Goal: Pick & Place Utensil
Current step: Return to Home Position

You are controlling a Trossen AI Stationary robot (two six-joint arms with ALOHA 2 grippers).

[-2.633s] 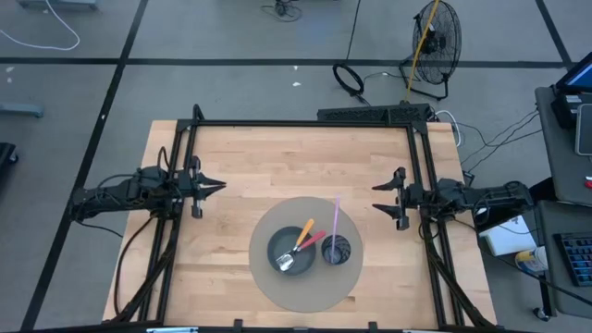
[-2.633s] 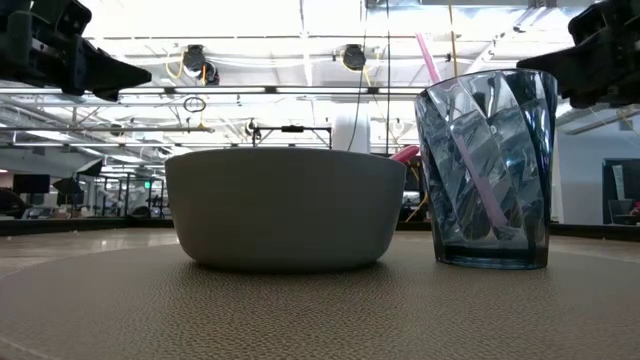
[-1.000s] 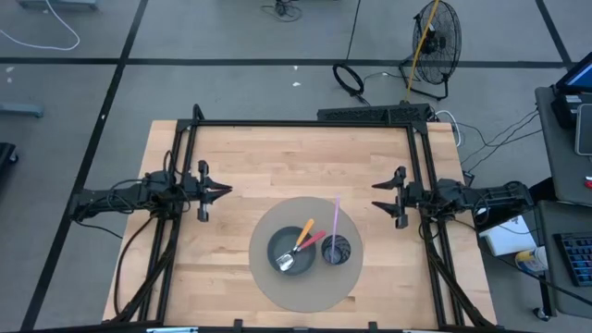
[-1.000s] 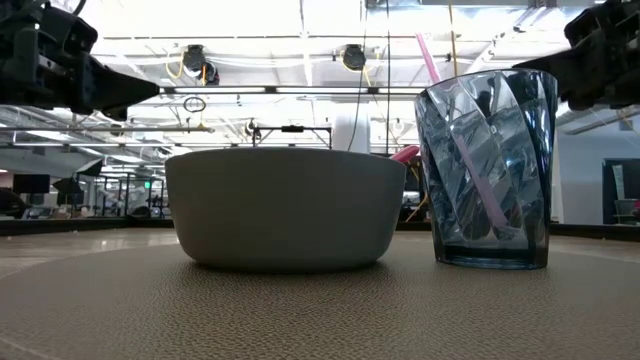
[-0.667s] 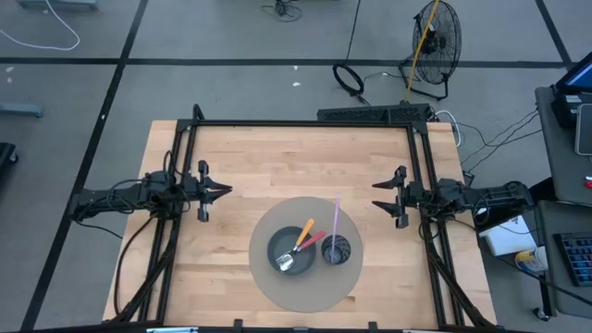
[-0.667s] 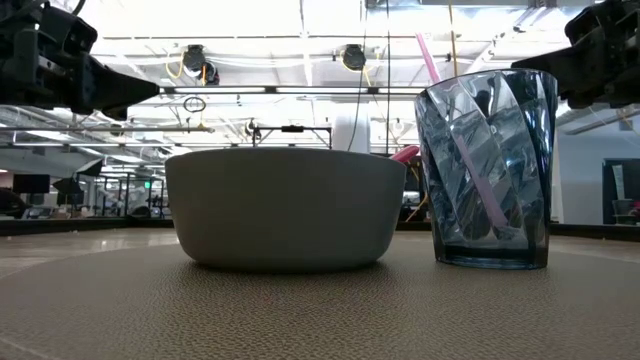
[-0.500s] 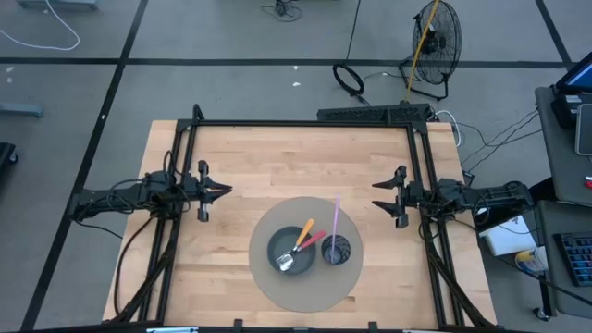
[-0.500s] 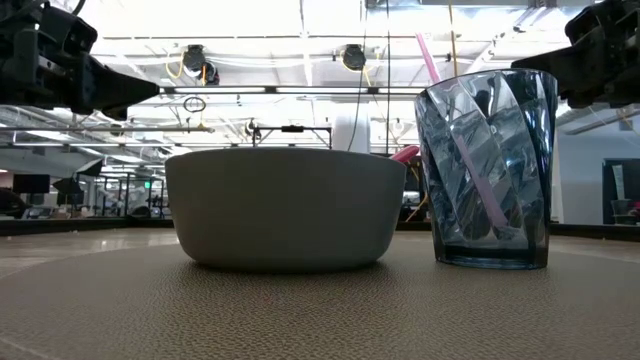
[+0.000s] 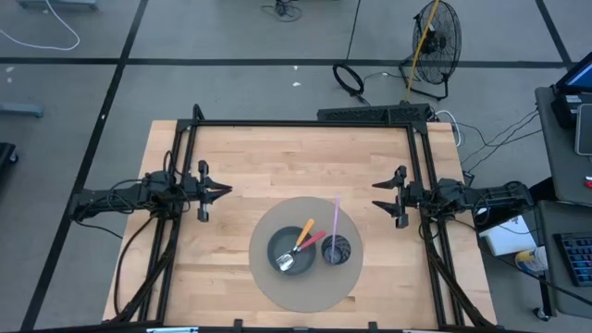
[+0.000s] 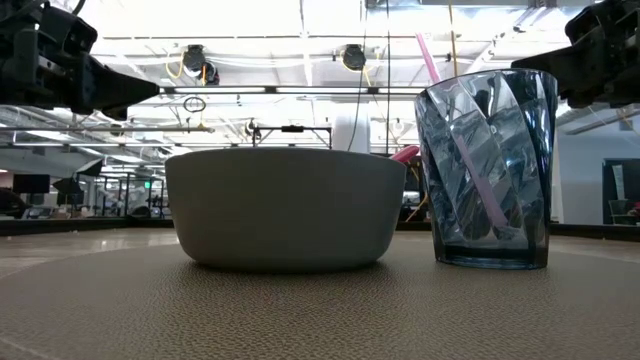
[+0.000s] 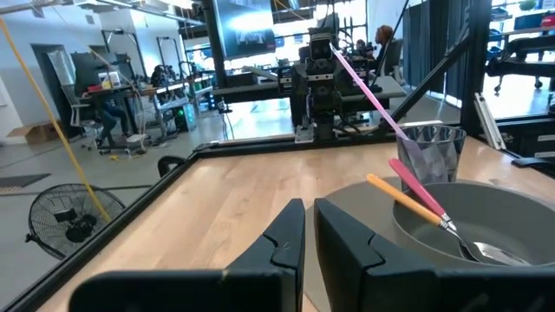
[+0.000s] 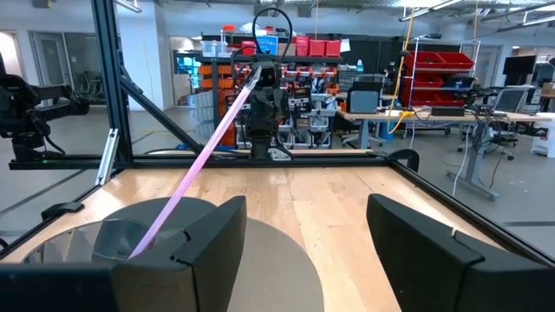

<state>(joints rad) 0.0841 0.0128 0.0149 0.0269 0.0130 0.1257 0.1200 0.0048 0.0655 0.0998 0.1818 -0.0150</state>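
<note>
A grey bowl (image 9: 274, 242) stands on a round grey mat (image 9: 268, 289) near the table's near edge. Two utensils lie in it, one orange-handled (image 9: 303, 231) and one pink-handled (image 9: 314, 241), with their metal heads (image 9: 285, 263) in the bowl and their handles leaning on its rim. Right of the bowl stands a blue-grey ribbed cup (image 9: 339, 250) holding a long pink stick (image 9: 334, 215) that leans on the cup's far rim. My left gripper (image 9: 228, 191) hovers shut, left of the mat. My right gripper (image 9: 374, 197) hovers open, right of the mat.
A black frame rail (image 9: 305, 123) runs along the table's far edge, with rails down both sides beside the arms. Bare wood (image 9: 296, 162) lies between the grippers and beyond the mat. In the low view the bowl (image 10: 285, 205) and cup (image 10: 488, 170) stand side by side.
Nothing has visibly moved in the last second. Before that, my left gripper had shifted a little toward the table's right and near edge and come slightly lower, staying shut.
</note>
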